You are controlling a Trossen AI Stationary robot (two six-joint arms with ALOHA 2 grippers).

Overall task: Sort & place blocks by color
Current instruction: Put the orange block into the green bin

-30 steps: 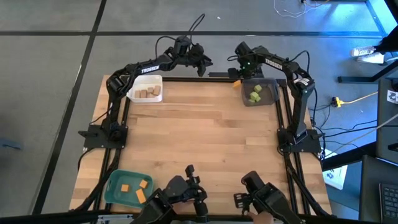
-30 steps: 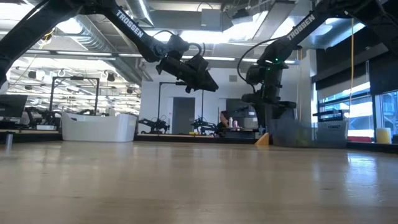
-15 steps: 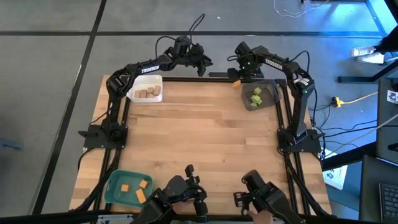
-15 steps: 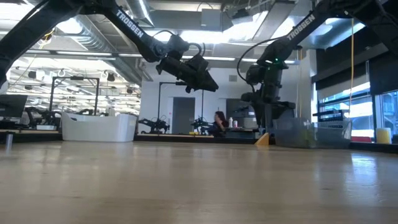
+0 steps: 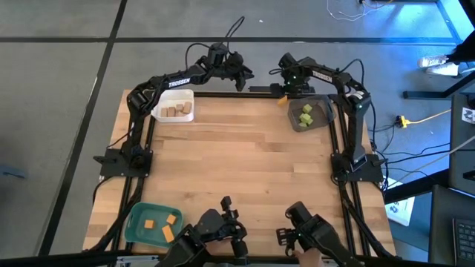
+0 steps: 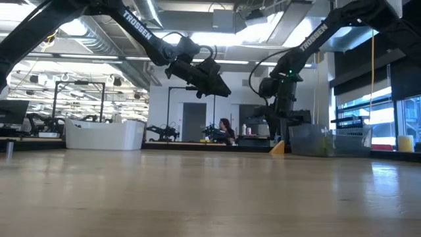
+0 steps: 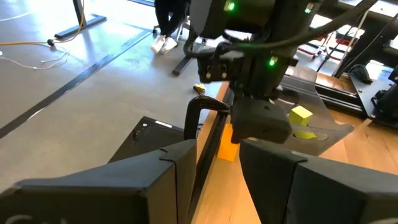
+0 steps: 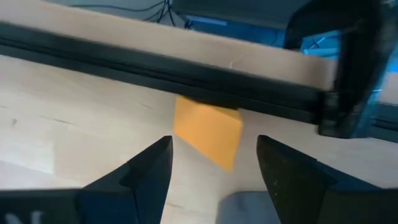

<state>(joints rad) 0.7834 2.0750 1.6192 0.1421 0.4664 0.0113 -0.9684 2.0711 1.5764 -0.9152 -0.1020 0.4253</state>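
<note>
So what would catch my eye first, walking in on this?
Probably the right gripper, open over a lone orange block against the table's far rail. Beside it sits the grey tray of green blocks. The left gripper hangs idle past the far edge near the white tray.

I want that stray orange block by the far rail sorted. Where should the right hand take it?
Grip the orange block across its two side faces, coming from above. It leans against the black rail, so its back is blocked. The right hand is open astride it.
</note>
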